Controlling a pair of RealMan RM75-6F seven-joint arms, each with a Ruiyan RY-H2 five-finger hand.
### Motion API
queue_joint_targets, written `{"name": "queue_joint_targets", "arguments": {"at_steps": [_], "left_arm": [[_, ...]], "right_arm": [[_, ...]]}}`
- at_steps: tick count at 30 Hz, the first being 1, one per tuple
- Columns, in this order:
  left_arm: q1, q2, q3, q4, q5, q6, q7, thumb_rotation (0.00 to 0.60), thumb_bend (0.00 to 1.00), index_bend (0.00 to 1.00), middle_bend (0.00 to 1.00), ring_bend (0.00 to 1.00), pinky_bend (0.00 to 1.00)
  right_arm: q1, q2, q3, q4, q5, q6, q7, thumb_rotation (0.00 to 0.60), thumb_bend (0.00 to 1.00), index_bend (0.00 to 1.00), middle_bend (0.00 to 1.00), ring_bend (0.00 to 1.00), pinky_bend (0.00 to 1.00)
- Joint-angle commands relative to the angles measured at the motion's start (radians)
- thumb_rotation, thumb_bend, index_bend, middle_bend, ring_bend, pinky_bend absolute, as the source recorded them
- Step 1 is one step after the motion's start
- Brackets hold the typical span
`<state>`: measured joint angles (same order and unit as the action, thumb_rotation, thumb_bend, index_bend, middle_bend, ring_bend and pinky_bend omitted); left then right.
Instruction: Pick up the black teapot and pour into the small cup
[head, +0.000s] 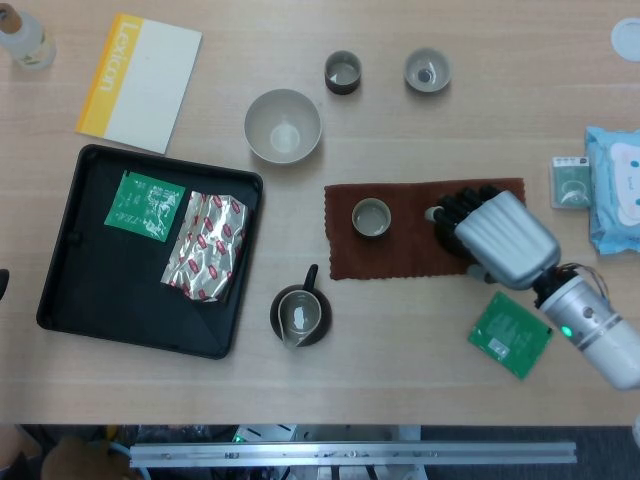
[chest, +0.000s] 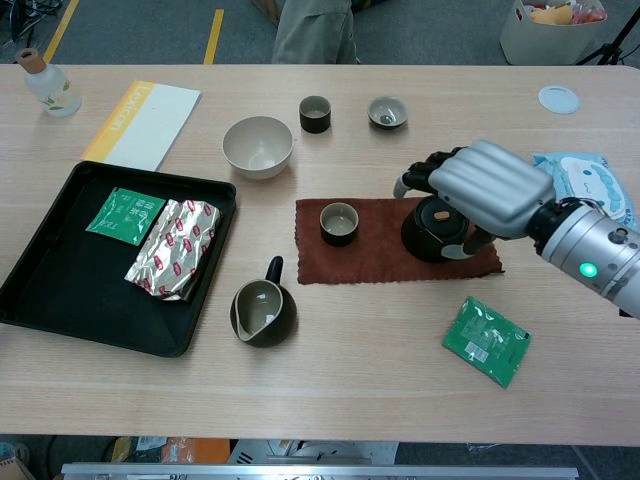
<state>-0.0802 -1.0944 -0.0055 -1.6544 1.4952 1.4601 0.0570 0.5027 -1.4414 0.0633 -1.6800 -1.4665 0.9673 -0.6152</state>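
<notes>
Teapot sits under our right hand, fingers spread, gripping nothing; a crooked grab could tip it toward the small cup at nine o'clock.

A black tray by the desk's left edge holds a green packet and a foil packet. A booklet and bottle lie at the far left corner. Another green packet lies near the right front; wipes sit at the right edge.
</notes>
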Motion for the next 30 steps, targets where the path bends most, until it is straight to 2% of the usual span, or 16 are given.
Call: {"name": "queue_joint_targets", "arguments": {"at_steps": [1,15,30], "left_arm": [[0.001,-0.002,0.002,0.004,0.0,-0.001,-0.005,0.6,0.29,0.11,0.15,0.16,0.17],[-0.006,-0.011,0.007,0.012,0.012,-0.017,-0.022,0.6,0.29,0.11,0.15,0.16,0.17],[-0.01,-0.015,0.01,0.003,0.017,-0.025,-0.01,0.6,0.29,0.11,0.15,0.16,0.17]], "right_arm": [[0.01,-0.031,0.001,0.03,0.025,0.0,-0.03,0.6,0.0,0.28,0.29,0.27,0.4],[0.016,-0.103,-0.027,0.135,0.103,-0.001,-0.052,0.6,0.0,0.28,0.28,0.27,0.4],[0.007,-0.063,-0.028,0.192,0.14,0.032,-0.005,0.6,0.0,0.28,0.28,0.27,0.4]]}}
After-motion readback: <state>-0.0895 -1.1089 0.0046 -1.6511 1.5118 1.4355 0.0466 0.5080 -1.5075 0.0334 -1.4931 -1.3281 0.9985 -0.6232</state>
